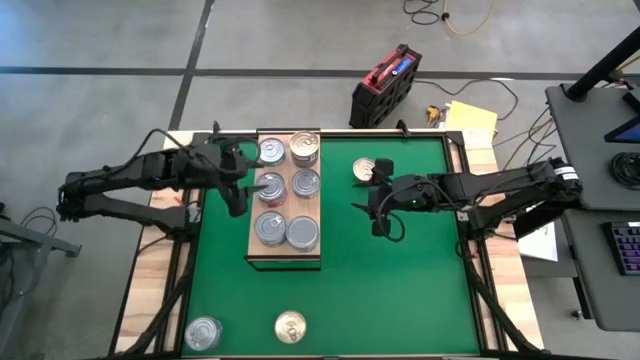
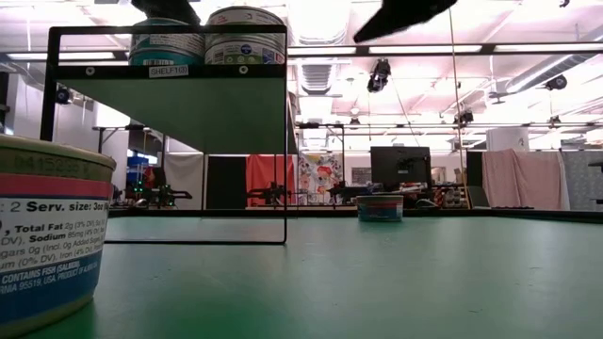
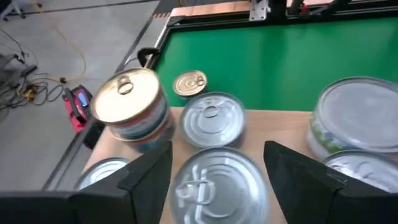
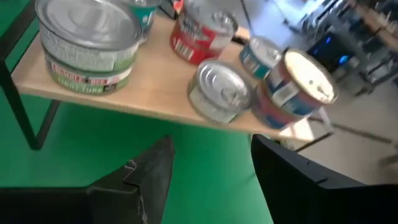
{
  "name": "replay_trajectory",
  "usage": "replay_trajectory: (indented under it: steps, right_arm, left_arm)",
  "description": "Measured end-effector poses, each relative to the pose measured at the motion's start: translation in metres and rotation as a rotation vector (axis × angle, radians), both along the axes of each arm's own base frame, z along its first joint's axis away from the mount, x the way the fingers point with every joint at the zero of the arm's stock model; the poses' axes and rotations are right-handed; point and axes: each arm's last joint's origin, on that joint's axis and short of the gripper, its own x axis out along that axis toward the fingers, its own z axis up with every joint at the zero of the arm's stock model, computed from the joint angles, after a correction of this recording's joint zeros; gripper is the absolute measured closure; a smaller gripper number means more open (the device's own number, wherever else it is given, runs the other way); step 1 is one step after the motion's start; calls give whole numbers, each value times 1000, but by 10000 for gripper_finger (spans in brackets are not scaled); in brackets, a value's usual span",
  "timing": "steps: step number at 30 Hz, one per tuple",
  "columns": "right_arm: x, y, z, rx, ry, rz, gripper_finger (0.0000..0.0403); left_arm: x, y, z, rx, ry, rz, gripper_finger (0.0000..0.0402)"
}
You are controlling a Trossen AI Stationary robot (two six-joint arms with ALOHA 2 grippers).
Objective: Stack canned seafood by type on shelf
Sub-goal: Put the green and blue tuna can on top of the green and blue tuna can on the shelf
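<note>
- The shelf (image 1: 285, 258), a light wooden board on a dark frame, stands on the green mat of the counter (image 1: 400, 290), toward the left half and reaching the far edge.
- Cans, some stacked, sit on the shelf in six spots, two columns of three; the pair nearest the far edge includes a gold-lidded can (image 1: 304, 148) stacked on another.
- The left gripper (image 1: 243, 180) is at the left edge of the shelf, level with the middle row. Its jaws stand fairly wide on either side of a silver-lidded can (image 3: 217, 186); whether they touch the can cannot be told.
- The right gripper (image 1: 375, 208) hangs over bare mat to the right of the shelf, well apart from it. Its jaws are partly open and hold nothing.
- One gold-lidded can (image 1: 366, 170) lies on the mat near the far edge, just beside the right arm.
- Two more cans lie near the front edge of the counter: a silver-lidded one (image 1: 203, 333) toward the front left corner and a gold-lidded one (image 1: 290, 326) nearer the middle.
</note>
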Motion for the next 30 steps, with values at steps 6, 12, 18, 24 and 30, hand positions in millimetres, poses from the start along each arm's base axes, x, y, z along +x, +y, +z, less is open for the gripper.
replay_trajectory:
  steps: [6, 12, 18, 24, 30]
  right_arm:
    - [-4, 9, -23, 69, 51, -13, 212]
    - [-9, 21, -38, 123, 73, -29, 228]
    - [-14, 38, -45, 166, 84, 3, 246]
    - [-21, 59, -50, 205, 94, 54, 266]
    - [-26, 71, -56, 206, 98, 76, 279]
  left_arm:
    - [14, -32, -8, 32, 29, 16, 170]
    - [26, -65, -19, -12, 42, 0, 170]
    - [34, -91, -31, -109, 65, -20, 170]
    - [39, -119, -44, -262, 99, -27, 170]
    - [39, -154, -43, -462, 198, -32, 170]
